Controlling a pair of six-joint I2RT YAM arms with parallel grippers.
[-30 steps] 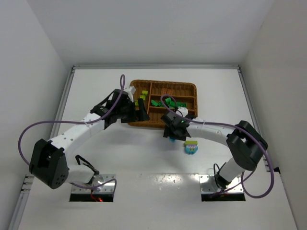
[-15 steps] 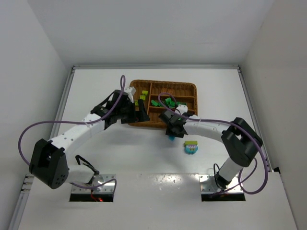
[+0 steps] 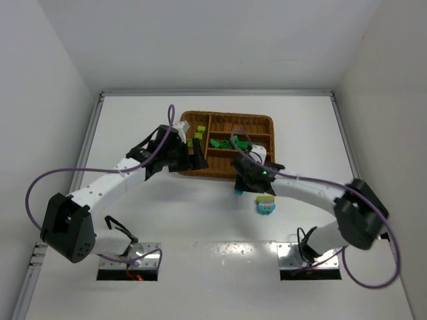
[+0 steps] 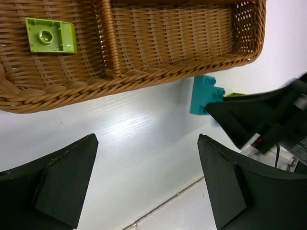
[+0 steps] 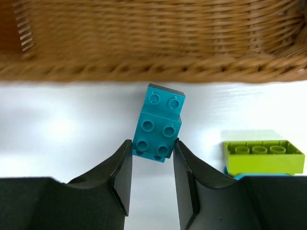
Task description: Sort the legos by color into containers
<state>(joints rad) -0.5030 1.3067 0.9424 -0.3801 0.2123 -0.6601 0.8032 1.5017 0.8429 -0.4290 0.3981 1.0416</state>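
While the left arm [image 3: 107, 183] sweeps up from its base at the lower left of the overhead view and bends toward the middle, the left gripper [image 3: 195, 152] hangs over the near left corner of the wicker tray [image 3: 230, 116], fingers spread wide with nothing between them. From its wrist camera, one lime brick [image 4: 50, 35] lies in the tray's upper-left section, and bare white surface [image 4: 144, 129] shows between the two dark fingers. Dark green bricks [image 3: 220, 142] sit in a middle compartment. Right of centre, the right arm [image 3: 307, 190] stretches low from its base at the lower right, and the right gripper [image 3: 241, 183] points at the tray's near wall. Its fingers pinch the near end of a cyan brick [image 5: 157, 129], which sits just outside the tray. Further right, a second lime brick [image 5: 263, 157] rests on the surface atop a blue piece.
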